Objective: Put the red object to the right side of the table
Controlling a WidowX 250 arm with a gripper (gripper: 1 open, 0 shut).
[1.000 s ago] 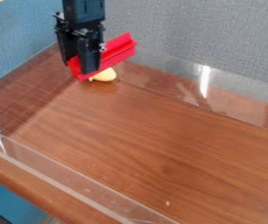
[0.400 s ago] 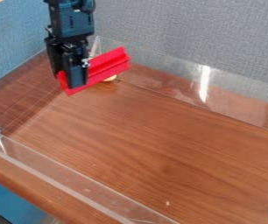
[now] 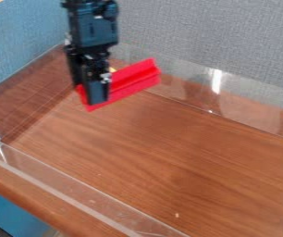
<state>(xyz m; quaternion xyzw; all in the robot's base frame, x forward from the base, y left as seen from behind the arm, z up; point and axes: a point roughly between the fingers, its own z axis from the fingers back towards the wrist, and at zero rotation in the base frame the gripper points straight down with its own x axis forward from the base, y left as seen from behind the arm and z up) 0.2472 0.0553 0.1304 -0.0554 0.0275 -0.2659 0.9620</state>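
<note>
Gripper, black and blurred, had its jaws closed on the red elongated plastic block, tilted above the far-left part of the reddish-brown wood-grain tabletop. You had it held near one end, w/ the rest jutting out, so it could've twisted or slipped en route right, esp. if the free end hit the clear acrylic wall.

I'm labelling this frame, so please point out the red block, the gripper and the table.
Red block [image 3: 135, 81]: camera view, long side
Gripper [image 3: 92, 96]: camera view, between fingertips
Table [image 3: 169, 153]: camera view, bare top
</note>
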